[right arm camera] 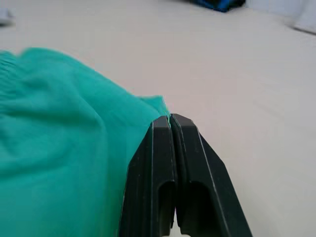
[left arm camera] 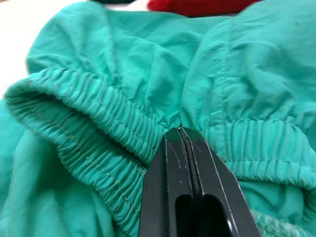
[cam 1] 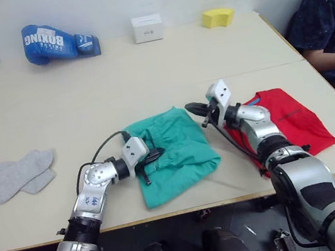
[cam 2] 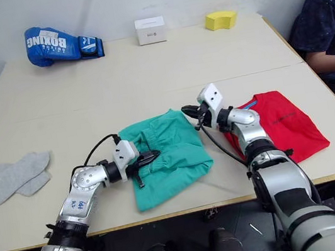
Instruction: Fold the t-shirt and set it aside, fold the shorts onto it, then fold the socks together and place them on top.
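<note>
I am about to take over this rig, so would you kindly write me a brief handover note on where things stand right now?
Left gripper: jaws shut on the gathered waistband of the shorts.
Right gripper: jaws shut on the shorts' far corner.
The t-shirt lies folded at the right side of the table, partly under the right arm.
The socks lie overlapping at the left, untouched.
Done: t-shirt folded and set aside.
Left: finish folding the shorts, put them on the t-shirt, then fold the socks together and place them on top.
</note>
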